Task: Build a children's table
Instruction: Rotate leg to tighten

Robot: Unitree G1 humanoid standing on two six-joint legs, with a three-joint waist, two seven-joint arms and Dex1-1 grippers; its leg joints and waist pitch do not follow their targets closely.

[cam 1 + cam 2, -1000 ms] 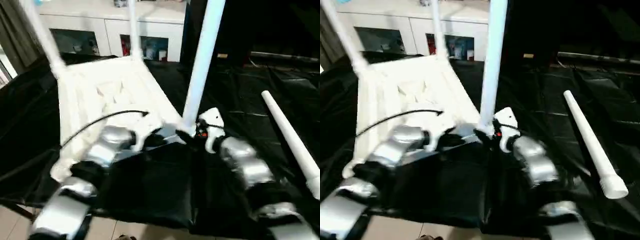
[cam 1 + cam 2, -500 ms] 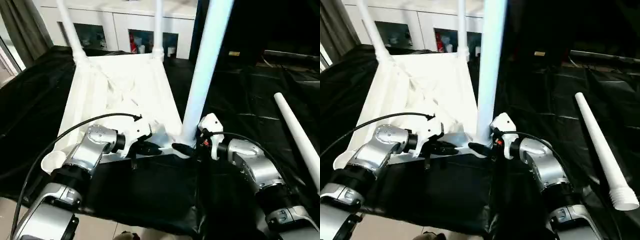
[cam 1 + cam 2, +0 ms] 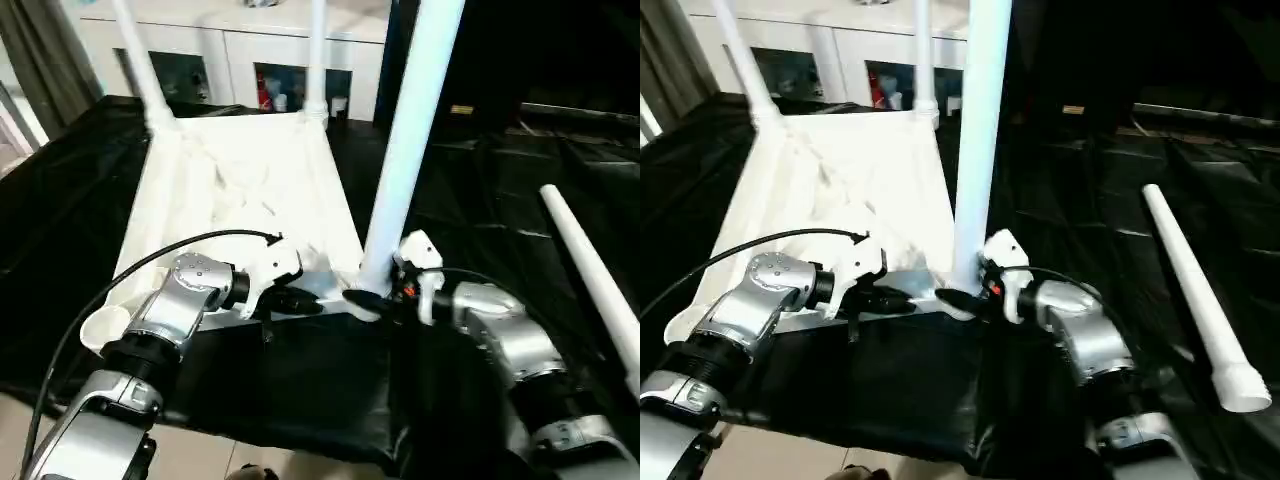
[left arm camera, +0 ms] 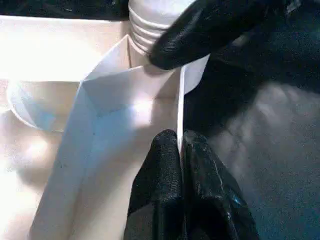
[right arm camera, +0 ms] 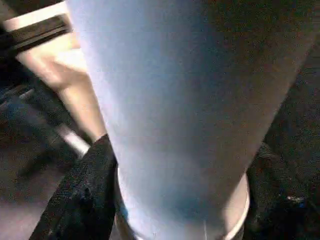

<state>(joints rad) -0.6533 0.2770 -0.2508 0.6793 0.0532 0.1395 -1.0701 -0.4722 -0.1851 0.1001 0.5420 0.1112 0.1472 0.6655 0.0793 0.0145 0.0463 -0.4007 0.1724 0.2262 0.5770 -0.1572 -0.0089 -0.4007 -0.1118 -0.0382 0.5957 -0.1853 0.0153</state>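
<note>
Pinched tight on the thin rim of the upturned table top [image 3: 240, 190], the left gripper [image 4: 178, 145] steadied it on the black-draped work table [image 3: 500, 190]. The right gripper [image 3: 362, 297] straddled the near leg [image 3: 405, 150] at its socket, though whether it truly clamped I couldn't tell. A slipping or crooked grip could have cross-threaded that leg or dragged the top askew.

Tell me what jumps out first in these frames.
The upside-down white tabletop on the black-draped work table, three legs standing in its corners. The right gripper flanks the nearest leg at its base; the left gripper pinches the tabletop's rim. A fourth leg lies loose at right.

A black-draped work table [image 3: 300, 390] carries the upturned white tabletop [image 3: 240, 190] and a loose leg [image 3: 590, 275].
</note>
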